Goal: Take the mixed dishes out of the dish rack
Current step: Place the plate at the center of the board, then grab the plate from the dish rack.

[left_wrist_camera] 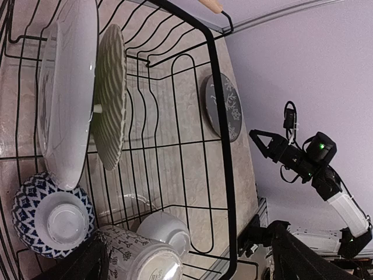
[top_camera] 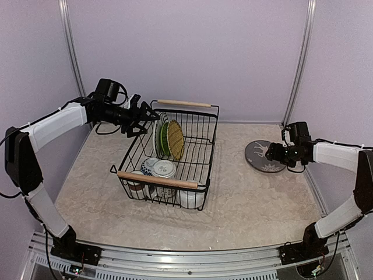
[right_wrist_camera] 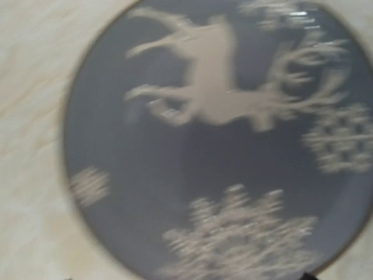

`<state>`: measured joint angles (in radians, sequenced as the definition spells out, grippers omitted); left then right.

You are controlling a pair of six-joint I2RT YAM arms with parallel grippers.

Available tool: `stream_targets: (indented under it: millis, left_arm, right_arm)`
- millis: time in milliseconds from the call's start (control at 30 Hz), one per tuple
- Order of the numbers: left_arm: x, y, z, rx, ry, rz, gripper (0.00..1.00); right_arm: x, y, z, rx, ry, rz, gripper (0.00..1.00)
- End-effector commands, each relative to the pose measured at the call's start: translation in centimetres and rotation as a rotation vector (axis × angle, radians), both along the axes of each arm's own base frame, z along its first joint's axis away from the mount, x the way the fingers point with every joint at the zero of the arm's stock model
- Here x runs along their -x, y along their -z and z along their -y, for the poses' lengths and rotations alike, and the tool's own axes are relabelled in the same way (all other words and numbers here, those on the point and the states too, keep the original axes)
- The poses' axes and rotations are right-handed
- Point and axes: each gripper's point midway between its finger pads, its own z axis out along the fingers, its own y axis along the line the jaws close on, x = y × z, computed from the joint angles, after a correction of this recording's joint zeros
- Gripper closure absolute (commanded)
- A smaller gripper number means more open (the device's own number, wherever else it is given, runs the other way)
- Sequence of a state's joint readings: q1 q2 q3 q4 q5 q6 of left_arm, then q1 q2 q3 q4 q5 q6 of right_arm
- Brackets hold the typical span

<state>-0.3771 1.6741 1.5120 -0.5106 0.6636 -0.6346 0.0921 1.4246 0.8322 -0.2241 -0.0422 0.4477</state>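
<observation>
Shows left hand (top_camera: 148, 121), wide and empty, at the far left corner of the dish rack (top_camera: 211, 153), just beside the plates (top_camera: 169, 139) standing on edge. Places right hand (top_camera: 273, 153), also wide, over a dark plate (top_camera: 256, 154) lying flat near the right edge of the surface (top_camera: 245, 210).

The dish rack (top_camera: 211, 153) sat mid-table (top_camera: 256, 210). Inside it, the plates (top_camera: 168, 139) stood on edge toward 11 o'clock, with a bowl (top_camera: 149, 166) at 7 o'clock and a mug (top_camera: 189, 198) in the 5 o'clock corner. A loose plate (top_camera: 256, 153) lay flat on the table at the rack's 3 o'clock, well apart. The left gripper (top_camera: 148, 118) hung at the rack's 10 o'clock corner, and the right gripper (top_camera: 271, 153) over the loose plate's 3 o'clock side.
</observation>
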Motion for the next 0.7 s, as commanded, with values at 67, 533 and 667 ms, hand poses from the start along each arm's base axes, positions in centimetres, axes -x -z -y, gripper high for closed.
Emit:
stream_targets:
  millis: [67, 533, 667]
  left_arm:
    - [-1.7, 1.4, -0.2, -0.262, -0.064, 0.128, 0.11]
    - [-7.9, 3.8, -0.7, -0.763, -0.294, 0.287, 0.24]
    - [-10.0, 4.4, -1.0, -0.857, -0.3, 0.332, 0.34]
  right_arm:
    - [2.1, -1.1, -5.5, -0.022, -0.172, 0.048, 0.19]
    - [5.4, -3.2, -7.5, 0.007, -0.237, 0.152, 0.16]
    - [5.6, -3.4, -4.2, 0.116, -0.094, 0.159, 0.11]
